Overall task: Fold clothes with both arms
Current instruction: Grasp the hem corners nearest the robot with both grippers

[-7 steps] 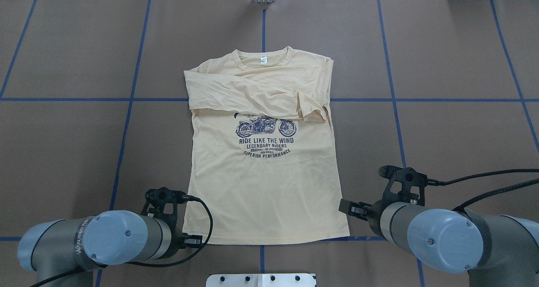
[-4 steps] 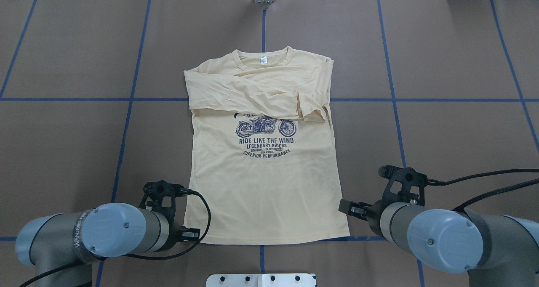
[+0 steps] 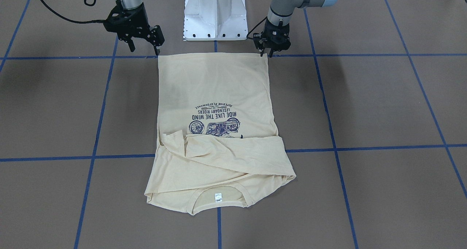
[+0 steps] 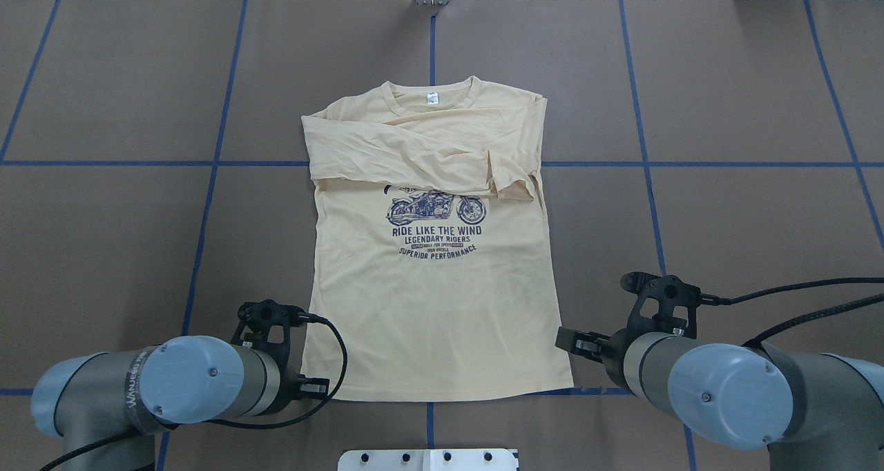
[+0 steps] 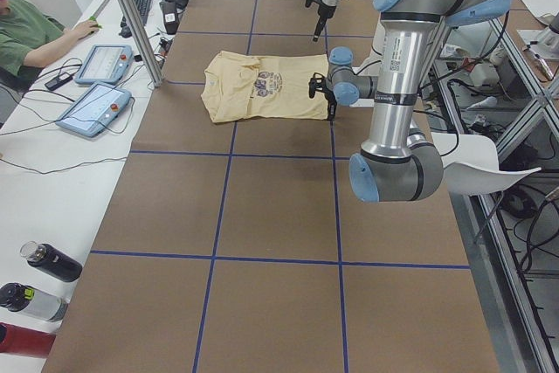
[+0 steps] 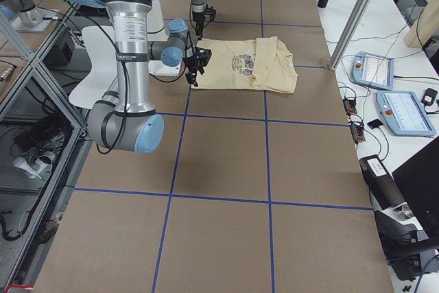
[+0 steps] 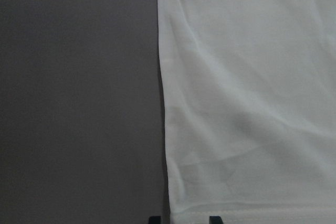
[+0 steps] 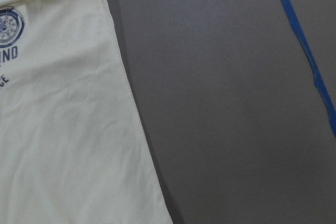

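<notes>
The cream-yellow T-shirt (image 4: 428, 305) lies flat with its print up, its sleeves folded across the chest and its hem toward the robot. It also shows in the front view (image 3: 215, 92). My left gripper (image 3: 266, 54) points down at the hem's left corner, slightly open. In the left wrist view its fingertips (image 7: 212, 219) stand on either side of the shirt's side edge (image 7: 252, 103). My right gripper (image 3: 145, 50) is wide open and empty, just off the hem's right corner. The right wrist view shows the shirt's right edge (image 8: 63, 129) and bare table.
The white pedestal base (image 3: 215, 19) stands just behind the hem. Blue tape lines (image 4: 207, 208) cross the brown table. In the left view an operator (image 5: 26, 37), two tablets (image 5: 105, 63), a metal post (image 5: 131, 19) and bottles (image 5: 48, 259) are along the left side.
My left arm has shifted only very slightly near the hem's left corner. The right arm and the shirt have not moved.
</notes>
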